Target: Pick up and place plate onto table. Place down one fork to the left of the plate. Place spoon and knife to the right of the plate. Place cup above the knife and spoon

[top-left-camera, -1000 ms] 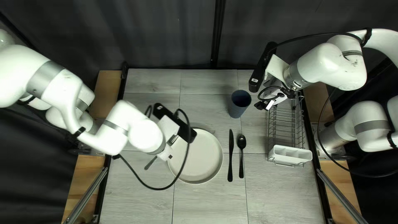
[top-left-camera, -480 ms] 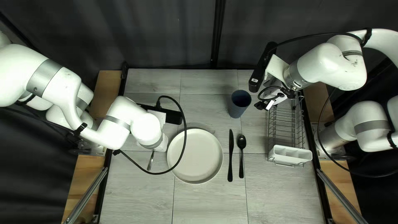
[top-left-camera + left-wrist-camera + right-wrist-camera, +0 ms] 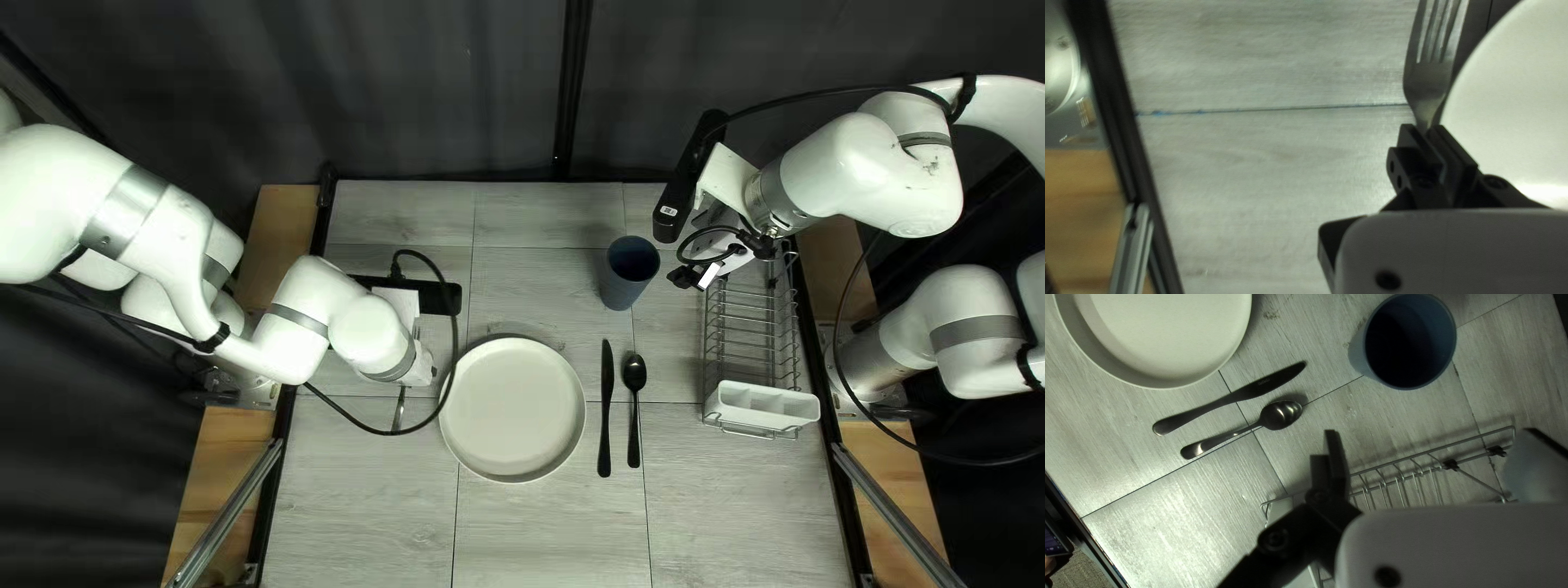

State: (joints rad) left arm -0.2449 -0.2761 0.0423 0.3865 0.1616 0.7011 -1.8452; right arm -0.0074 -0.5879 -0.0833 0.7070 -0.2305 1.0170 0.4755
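I've straightened the fork (image 3: 1429,81) left of the plate (image 3: 512,409), left gripper (image 3: 1422,128) pinching it, nearly placed; right gripper (image 3: 1430,432) spread.

Both arms: left (image 3: 65,207), right (image 3: 871,180), glossy white, rounded segments, grey bands at joints. Thin black cables (image 3: 381,432) looping off, black ties (image 3: 213,339) round the white. Black bar (image 3: 439,297) by each wrist, right one with small white label (image 3: 668,210). Fingers (image 3: 1421,148) black, on black links, round screws (image 3: 1495,182).
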